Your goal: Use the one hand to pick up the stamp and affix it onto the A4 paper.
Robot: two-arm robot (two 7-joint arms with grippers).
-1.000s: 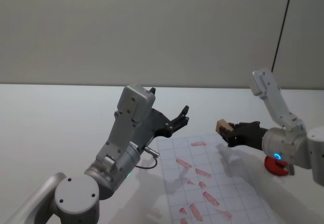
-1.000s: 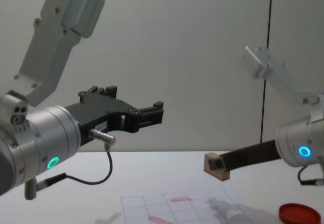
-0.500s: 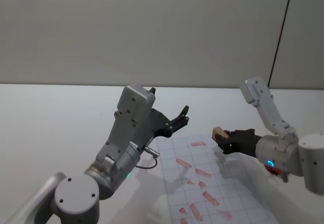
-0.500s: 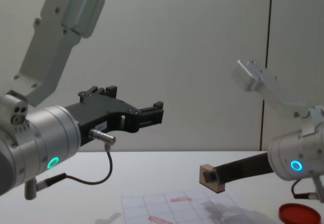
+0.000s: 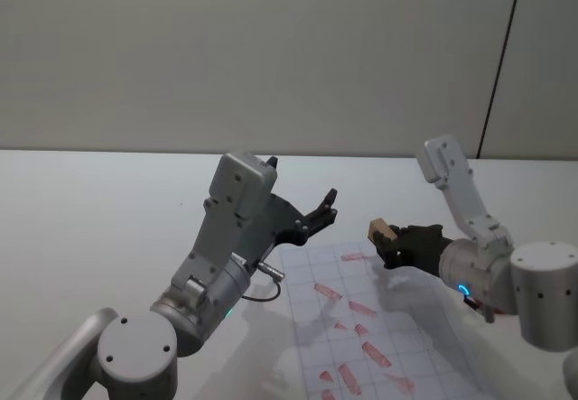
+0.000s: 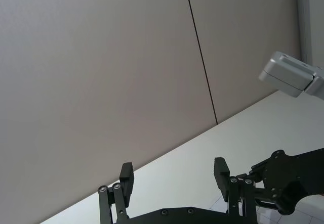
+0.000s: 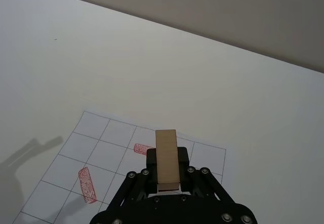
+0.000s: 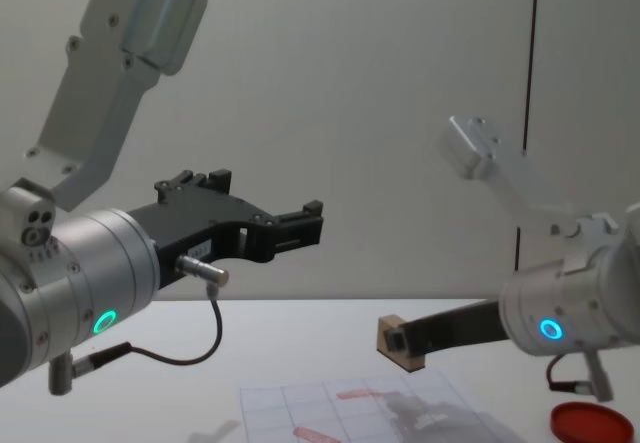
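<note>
A small light-wood stamp [image 5: 379, 230] is pinched between the fingers of the right gripper [image 5: 390, 245], the one with the blue-lit ring. It is held in the air above the far right part of the A4 paper [image 5: 397, 328], not touching it. The gridded sheet lies flat on the white worktop [image 5: 108, 201] and bears several reddish stamp marks [image 5: 352, 308]. A round red ink pad [image 8: 592, 423] sits to the right of the sheet. The left gripper [image 5: 323, 209], green-lit, hangs raised on the left with its fingers spread and nothing in them.
</note>
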